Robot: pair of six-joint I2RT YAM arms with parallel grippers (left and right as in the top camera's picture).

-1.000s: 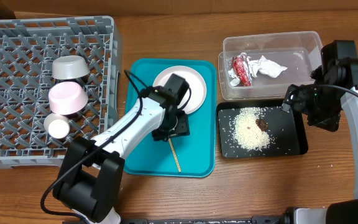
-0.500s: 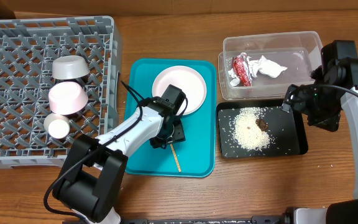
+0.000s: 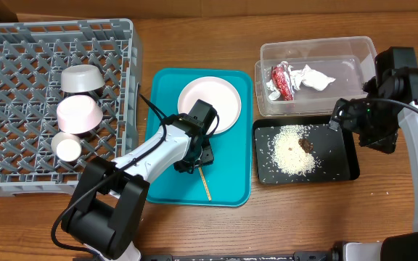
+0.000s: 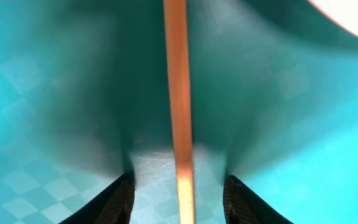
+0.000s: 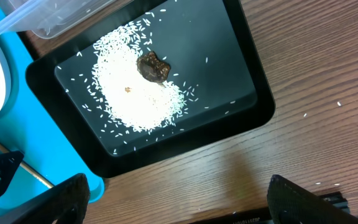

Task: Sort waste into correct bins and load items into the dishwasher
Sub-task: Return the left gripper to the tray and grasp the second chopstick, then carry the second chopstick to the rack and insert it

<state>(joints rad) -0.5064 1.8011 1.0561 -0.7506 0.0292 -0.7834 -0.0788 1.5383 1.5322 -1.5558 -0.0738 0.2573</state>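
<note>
My left gripper [image 3: 197, 163] is low over the teal tray [image 3: 164, 181], open, its fingers on either side of a wooden chopstick [image 4: 180, 124] that lies on the tray [image 4: 36, 93]; the chopstick's end shows in the overhead view [image 3: 205, 183]. The white plate [image 3: 220, 98] lies on the tray just beyond. The grey-green bowl [image 3: 82, 78], pink bowl [image 3: 78, 114] and white cup [image 3: 68, 148] sit in the grey dish rack [image 3: 20, 58]. The red wrapper [image 3: 281, 80] and white napkin [image 3: 312, 77] are in the clear tub [image 3: 354, 51]. Rice with the brown lump [image 5: 152, 67] lies in the black tray [image 5: 257, 109]. My right gripper [image 5: 179, 205] is open and empty beside that tray.
The teal tray sits between the dish rack and the two bins. Bare wooden table [image 3: 303, 217] lies in front of the trays. A few stray rice grains [image 5: 339, 104] lie on the table right of the black tray.
My left gripper moved toward the front of the teal tray, off the plate's edge and down over the chopstick, then held still. The right arm has not moved.
</note>
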